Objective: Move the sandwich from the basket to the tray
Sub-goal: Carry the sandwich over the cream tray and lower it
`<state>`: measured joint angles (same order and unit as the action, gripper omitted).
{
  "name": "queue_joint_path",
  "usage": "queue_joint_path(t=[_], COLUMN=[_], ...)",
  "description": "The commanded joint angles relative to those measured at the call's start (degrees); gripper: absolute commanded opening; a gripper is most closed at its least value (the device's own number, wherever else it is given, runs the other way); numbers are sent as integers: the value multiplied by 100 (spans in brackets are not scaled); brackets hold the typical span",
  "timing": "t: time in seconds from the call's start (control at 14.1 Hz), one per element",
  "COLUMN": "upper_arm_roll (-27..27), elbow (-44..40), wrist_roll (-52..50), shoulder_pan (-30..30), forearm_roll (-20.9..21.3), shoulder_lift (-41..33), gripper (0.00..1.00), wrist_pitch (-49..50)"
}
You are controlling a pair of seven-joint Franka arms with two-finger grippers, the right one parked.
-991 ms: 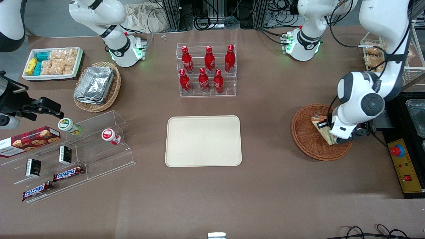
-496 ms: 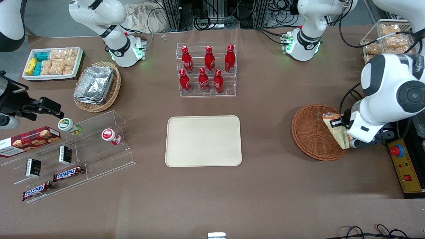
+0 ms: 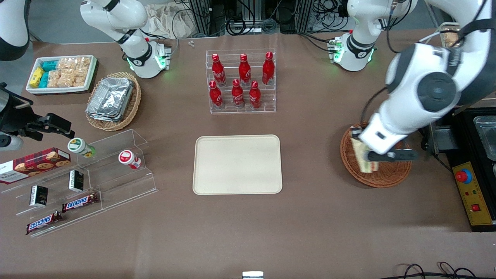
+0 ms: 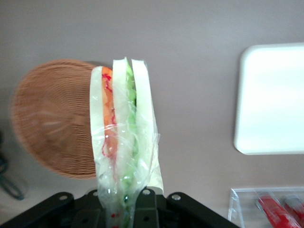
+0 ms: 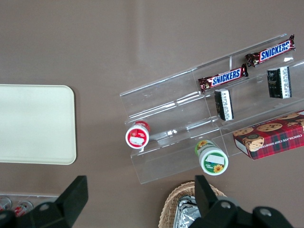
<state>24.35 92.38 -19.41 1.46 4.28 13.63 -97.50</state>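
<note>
- We log the gripper above the basket, closed on the sandwich; the wrist view shows the wrapped wedge clamped at one end, with its cut edge and green and orange-red layers facing the camera.
- The sandwich hangs clear of the wicker; the basket lies below and looks empty, though the arm hides part of it in the front view.
- Step in hand, as we judge it: the carry. The pick looks done and the placing is not yet done.
- The tray sits bare, well apart from the basket toward the parked arm's end of the table, nearer the front camera than the bottle rack.
- The next move calls for travel over open tabletop to the tray, a descent, then a release.
- Risk: the film wrap may slip, since the grip takes only one end.
</note>
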Motion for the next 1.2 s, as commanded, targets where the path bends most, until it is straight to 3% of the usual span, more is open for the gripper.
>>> queue_joint_path(t=[0.0,0.21,0.42,0.78,0.99,1.13], upper_arm_roll=[465,448,448,430,421,421], elbow=[-501,-1045,-1153,-1170,-1284,-1284], wrist_roll=[-586,-1152,-1311,-1372,-1443,-1513], shoulder_pan=[-267,-1110,-1542,-1885,-1930,-1930], forearm_roll=[38,518,1021,1522,1584,1584], shoulder_lift=[814,1710,2318,3048,3452,3524], gripper=[0,0,0,0,1,19], wrist_pitch=[-277,-541,-1146,-2140,-2493,-2520])
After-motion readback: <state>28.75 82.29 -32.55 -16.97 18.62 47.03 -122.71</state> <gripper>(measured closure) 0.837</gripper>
